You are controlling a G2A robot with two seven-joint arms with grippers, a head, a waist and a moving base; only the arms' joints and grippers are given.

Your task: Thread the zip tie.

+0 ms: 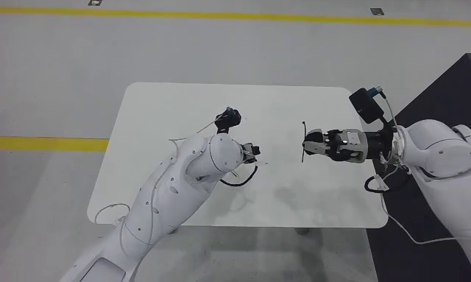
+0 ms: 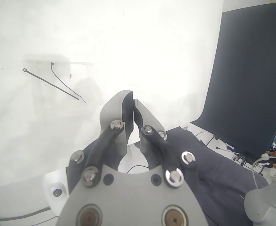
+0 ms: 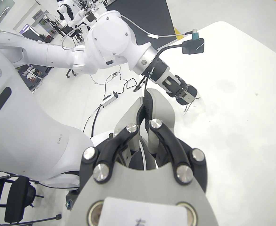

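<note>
White table (image 1: 184, 105) lies under both arms. On the left, my left gripper (image 2: 132, 97) is held well above the table with its fingers pressed together. I cannot tell if it has hold of anything. It is well apart from the zip tie (image 1: 303, 129), so if I bring the two together crooked, I think the tip could miss the little hole. On the right, my right gripper (image 1: 307, 144) pinches the tie near its middle, up above the table. A thin tie could twist or slip in a pinch like that. The tie is thin, black and nearly straight, and it sticks out on both sides of the fingers.
</note>
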